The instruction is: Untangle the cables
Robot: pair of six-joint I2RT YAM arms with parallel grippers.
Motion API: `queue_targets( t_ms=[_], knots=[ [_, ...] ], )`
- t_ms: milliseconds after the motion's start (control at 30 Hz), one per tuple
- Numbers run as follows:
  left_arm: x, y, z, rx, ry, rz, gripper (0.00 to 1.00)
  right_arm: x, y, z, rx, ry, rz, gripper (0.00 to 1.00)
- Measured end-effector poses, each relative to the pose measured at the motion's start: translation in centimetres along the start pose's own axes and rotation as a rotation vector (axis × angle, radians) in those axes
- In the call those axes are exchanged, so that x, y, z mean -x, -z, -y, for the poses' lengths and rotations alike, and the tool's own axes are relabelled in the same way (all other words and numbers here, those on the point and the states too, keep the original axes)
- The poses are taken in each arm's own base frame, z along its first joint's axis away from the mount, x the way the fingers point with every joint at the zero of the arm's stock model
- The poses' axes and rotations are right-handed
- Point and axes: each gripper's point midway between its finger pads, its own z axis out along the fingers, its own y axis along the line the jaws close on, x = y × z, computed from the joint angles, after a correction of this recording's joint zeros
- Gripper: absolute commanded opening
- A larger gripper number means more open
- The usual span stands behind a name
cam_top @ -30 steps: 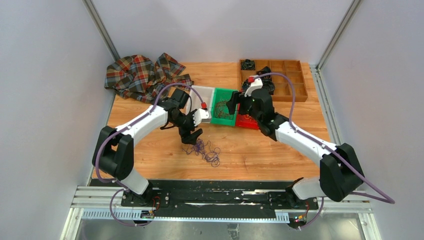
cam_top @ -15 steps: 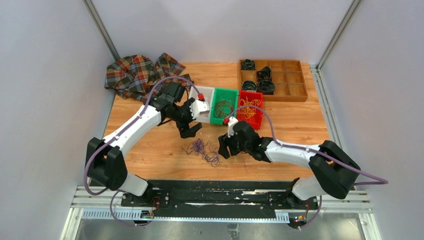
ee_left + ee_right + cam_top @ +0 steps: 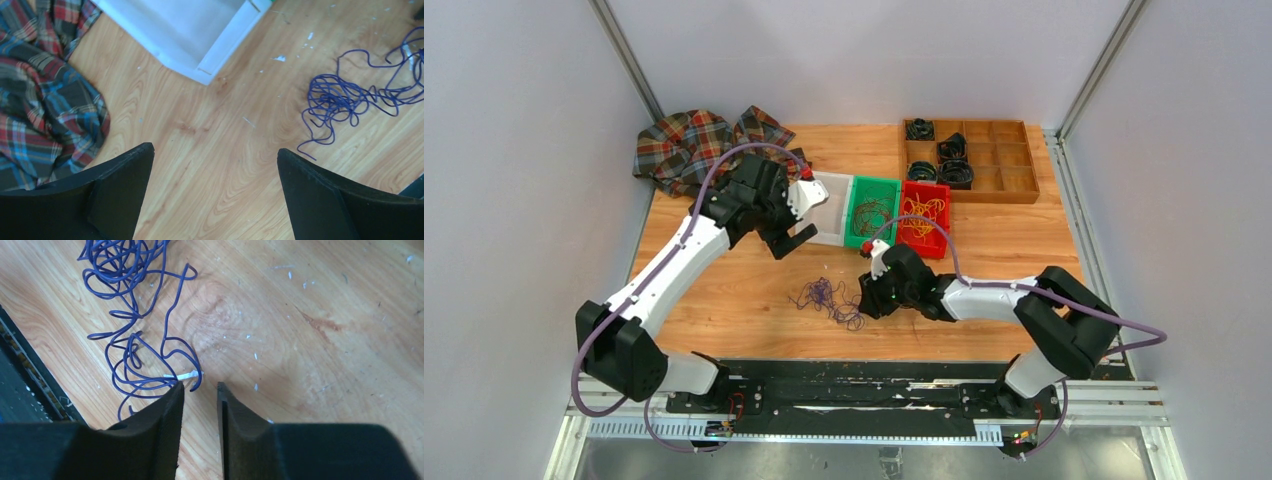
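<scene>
The wooden table (image 3: 1024,250) held the purple cable (image 3: 829,298) in a loose snarl near its front edge. We saw the right gripper (image 3: 867,300) low beside it, jaws narrowed to a slit and empty, tips just by a white tag (image 3: 186,375). The left gripper (image 3: 786,228) hung spread wide and empty near the white bin (image 3: 832,210). We judged that so narrow a gap could nudge the strand aside, or that pulling one loop could tighten the knot.
</scene>
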Motion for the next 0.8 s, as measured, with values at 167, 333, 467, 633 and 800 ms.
queue_targets(
  t_ms=[167, 333, 467, 633, 800],
  knots=[
    [0.3, 0.9, -1.3, 0.039, 0.023, 0.003, 0.98, 1.1, 0.1, -0.5, 0.020, 0.014, 0.022, 0.02],
    [0.6, 1.1, -0.5, -0.001, 0.021, 0.024, 0.98, 3.9, 1.5, -1.6, 0.047, 0.032, 0.099, 0.00],
    [1.4, 1.7, 1.4, -0.087, 0.000, 0.092, 0.98, 6.1, 2.7, -2.6, 0.070, 0.048, 0.159, 0.01],
    [2.5, 2.7, 5.0, -0.246, -0.039, 0.210, 0.98, 7.6, 4.3, -3.6, 0.095, 0.061, 0.199, 0.01],
    [3.8, 3.5, 7.6, -0.381, -0.062, 0.298, 1.00, 10.8, 6.5, -5.6, 0.150, 0.090, 0.265, 0.01]
  ],
)
